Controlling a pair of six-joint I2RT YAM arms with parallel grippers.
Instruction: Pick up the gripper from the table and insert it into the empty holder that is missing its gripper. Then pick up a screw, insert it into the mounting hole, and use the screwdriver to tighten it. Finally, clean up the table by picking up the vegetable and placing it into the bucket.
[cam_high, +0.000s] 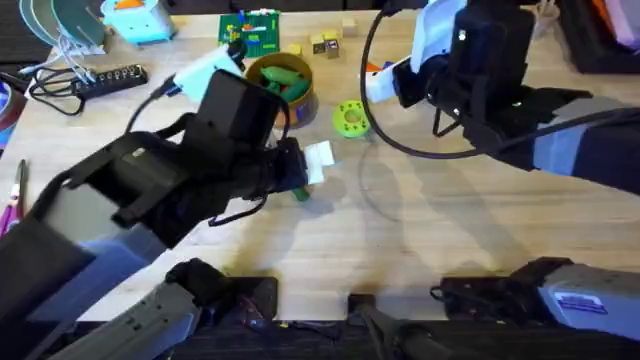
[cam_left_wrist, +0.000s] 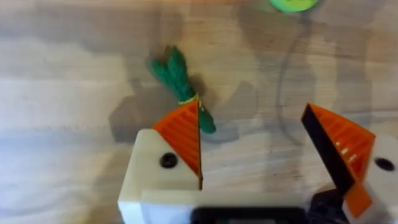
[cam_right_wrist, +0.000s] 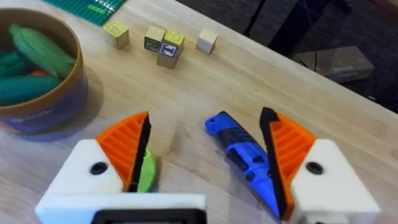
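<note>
So the left gripper (cam_left_wrist: 252, 146) is hovering low over the wooden worktop (cam_high: 450, 230) with its fingers spread wide apart, nothing between them. The little dark green vegetable (cam_left_wrist: 180, 87) lies flat on the worktop just ahead of the left-hand orange pad (cam_left_wrist: 183, 134), and its near end is tucked behind that pad's tip. It sits off to that finger's side, not centred in the gap. From the overhead view you can see a bit of the vegetable poking out under the left arm's wrist.

The right gripper (cam_right_wrist: 205, 158) is open too, with its fingers well apart. The blue screwdriver (cam_right_wrist: 245, 158) lies on the worktop between them, close against the right-hand orange pad (cam_right_wrist: 289, 149), angled away from the gripper. A sliver of the lime-green disc (cam_right_wrist: 146, 174) peeks out beside the other pad.

The bucket (cam_high: 283, 85) sits beyond the left gripper, between the two arms, and there are already bigger green toy veggies (cam_right_wrist: 37, 53) in it. The lime-green disc is just beside it. A few small wooden blocks (cam_right_wrist: 163, 43) stand further back, past the right gripper.
</note>
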